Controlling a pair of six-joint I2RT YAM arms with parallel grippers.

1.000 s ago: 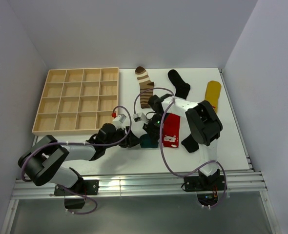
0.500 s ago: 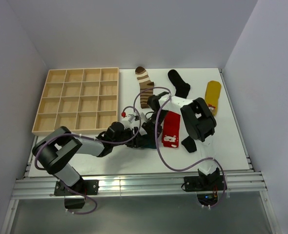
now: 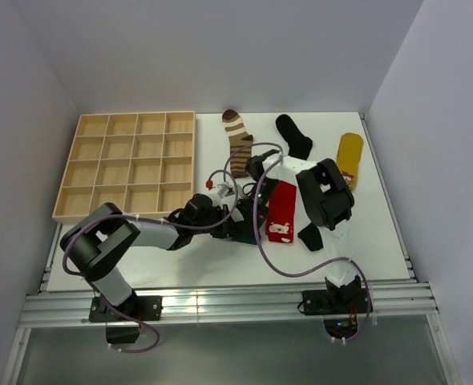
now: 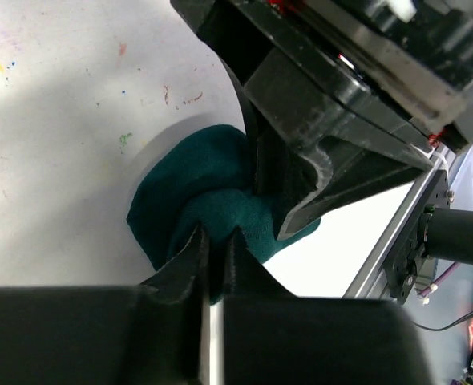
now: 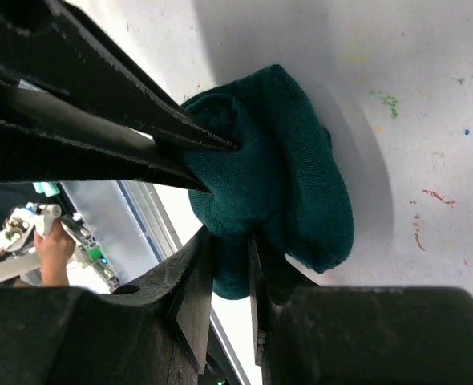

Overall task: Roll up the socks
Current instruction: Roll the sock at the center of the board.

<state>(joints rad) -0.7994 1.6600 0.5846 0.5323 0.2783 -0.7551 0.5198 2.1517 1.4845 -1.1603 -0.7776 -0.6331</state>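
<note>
A rolled dark teal sock (image 3: 241, 233) lies on the white table between both grippers. In the left wrist view my left gripper (image 4: 216, 239) is shut, pinching a fold of the teal sock (image 4: 208, 196). My right gripper (image 5: 230, 242) is shut on the other side of the same sock (image 5: 285, 172), with fabric squeezed between its fingers. From above, the left gripper (image 3: 227, 227) and right gripper (image 3: 250, 215) meet over the bundle. A red sock (image 3: 282, 212) lies flat just to the right. Farther back lie a striped sock (image 3: 238, 141), a black sock (image 3: 294, 136) and a yellow sock (image 3: 349, 157).
A wooden compartment tray (image 3: 129, 164) stands at the back left. Another black sock (image 3: 310, 237) lies partly under the right arm. The right arm's cable (image 3: 262, 241) loops down across the table's front. The metal rail (image 3: 220, 303) runs along the near edge.
My left arm has reached further right to the teal sock, and its jaws have shut on the fabric. The right gripper has kept its hold and barely moved.
</note>
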